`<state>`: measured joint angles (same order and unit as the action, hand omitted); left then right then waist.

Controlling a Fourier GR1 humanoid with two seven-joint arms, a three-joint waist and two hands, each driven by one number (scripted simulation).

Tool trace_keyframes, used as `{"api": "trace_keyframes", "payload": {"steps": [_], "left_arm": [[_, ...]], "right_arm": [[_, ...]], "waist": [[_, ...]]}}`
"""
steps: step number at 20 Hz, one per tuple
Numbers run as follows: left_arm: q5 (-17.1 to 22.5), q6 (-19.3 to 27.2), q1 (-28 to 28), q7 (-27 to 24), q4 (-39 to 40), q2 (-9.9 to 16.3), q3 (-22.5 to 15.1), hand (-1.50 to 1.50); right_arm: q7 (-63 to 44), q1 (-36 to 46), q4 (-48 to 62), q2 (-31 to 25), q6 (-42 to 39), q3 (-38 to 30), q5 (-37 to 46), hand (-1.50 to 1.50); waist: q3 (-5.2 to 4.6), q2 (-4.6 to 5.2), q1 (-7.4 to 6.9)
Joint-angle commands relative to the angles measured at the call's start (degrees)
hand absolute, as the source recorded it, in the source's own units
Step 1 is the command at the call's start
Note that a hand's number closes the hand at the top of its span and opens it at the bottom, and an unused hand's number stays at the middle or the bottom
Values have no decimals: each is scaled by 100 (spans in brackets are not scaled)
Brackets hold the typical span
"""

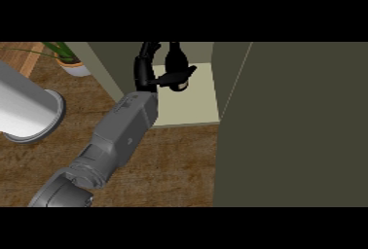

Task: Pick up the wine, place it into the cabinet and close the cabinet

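- The wine (174, 57) is seen upright inside the open cabinet (188, 114), on its pale shelf.
- It is clasped from the side by the left hand's (155, 78) curled fingers.

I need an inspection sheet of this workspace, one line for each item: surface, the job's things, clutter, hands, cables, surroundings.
Surface: brown wood-grain counter.
Job's things: dark wine bottle upright inside the open cabinet, over its pale shelf; cabinet door stands open at the right.
Clutter: large grey cylinder on the counter at the left; potted plant at the upper left.
Hands: left hand reaches into the cabinet, fingers curled round the bottle; right hand not in view.
Cables: nothing seen.
Surroundings: wooden piece at the upper left corner, too little shown to name.
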<state>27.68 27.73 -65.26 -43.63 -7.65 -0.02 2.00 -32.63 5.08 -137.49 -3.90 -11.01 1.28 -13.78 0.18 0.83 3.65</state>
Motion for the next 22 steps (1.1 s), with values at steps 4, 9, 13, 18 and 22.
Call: {"api": "trace_keyframes", "payload": {"steps": [4,9,13,18,22], "left_arm": [[-147,162,244,-111,280,3,-49,-150],[-228,222,384,-302,292,91,-39,-150],[-77,267,500,-564,185,7,171,-150],[-174,-6,473,-529,202,115,133,-150],[-228,-257,526,-582,227,99,115,-150]], "right_arm": [[-167,-30,-455,45,115,210,87,-150],[-265,-139,-544,-57,5,93,-244,-150],[60,-77,-230,-43,-63,-28,-141,-150],[-211,-87,-454,126,158,349,33,-150],[-172,92,-238,41,134,244,-57,-150]], "waist": [[-26,38,23],[-25,45,43],[-24,70,46],[-30,47,12],[-28,59,6]]}}
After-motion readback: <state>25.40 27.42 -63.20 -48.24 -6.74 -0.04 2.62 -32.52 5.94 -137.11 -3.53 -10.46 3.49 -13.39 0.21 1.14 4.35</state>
